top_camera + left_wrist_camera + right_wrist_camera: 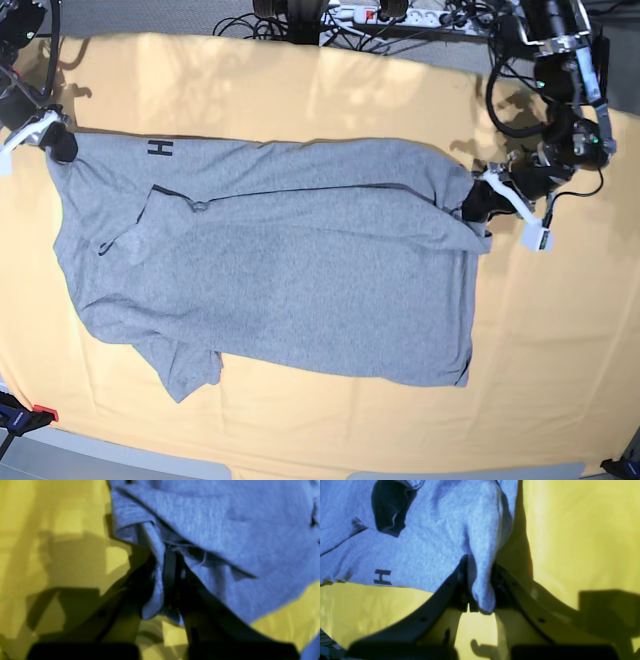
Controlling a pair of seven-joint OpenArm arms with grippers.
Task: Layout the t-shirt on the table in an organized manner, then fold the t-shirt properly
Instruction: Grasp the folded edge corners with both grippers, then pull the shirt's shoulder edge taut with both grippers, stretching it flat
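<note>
Grey t-shirt [290, 270] on table [560, 350], both fingers clamped on opposite edges, cables [300, 20] beyond.

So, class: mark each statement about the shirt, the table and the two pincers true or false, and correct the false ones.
1. The t-shirt lies spread on the table. True.
2. The left pincer is open and clear of the cloth. False: it is shut on a bunch of grey fabric.
3. The right pincer grips a fold of the t-shirt. True.
4. A black letter H shows near the shirt's edge. True.
5. The table cover is dark green. False: it is pale orange-yellow.
</note>
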